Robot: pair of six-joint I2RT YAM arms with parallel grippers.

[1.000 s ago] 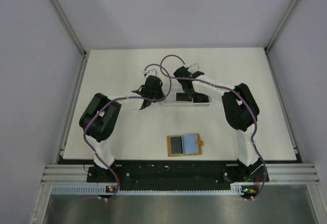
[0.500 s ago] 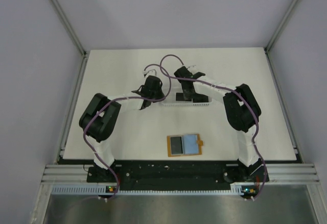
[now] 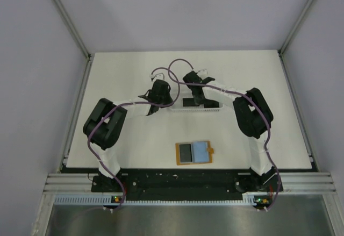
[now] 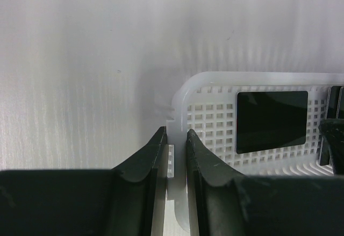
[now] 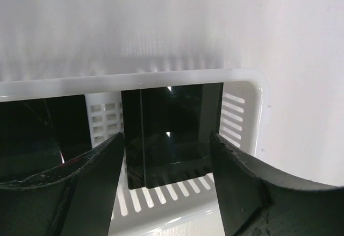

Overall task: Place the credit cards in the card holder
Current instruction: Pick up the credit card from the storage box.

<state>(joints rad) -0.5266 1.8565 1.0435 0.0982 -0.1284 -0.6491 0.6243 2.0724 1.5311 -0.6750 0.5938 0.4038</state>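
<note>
The card holder (image 3: 194, 153) lies open near the table's front, orange-tan, with a dark card (image 3: 185, 152) on its left half and a pale blue panel on its right. More black credit cards (image 5: 166, 131) rest in the white slotted tray (image 3: 210, 108). My right gripper (image 5: 165, 139) hangs open over the tray's right end, its fingers on either side of these cards without touching them. My left gripper (image 4: 176, 139) is shut on the tray's left end wall (image 4: 180, 112). In the left wrist view another black card (image 4: 271, 120) lies flat on the tray's grid floor.
The tray's far rim (image 5: 134, 80) runs across the right wrist view, with bare white table beyond it. Grey walls with metal posts (image 3: 67, 18) enclose the table on three sides. Purple cables (image 3: 177, 64) loop above both wrists.
My right gripper has shifted slightly to the left over the tray and its fingers have spread a little. The left arm and the holder have not moved.
</note>
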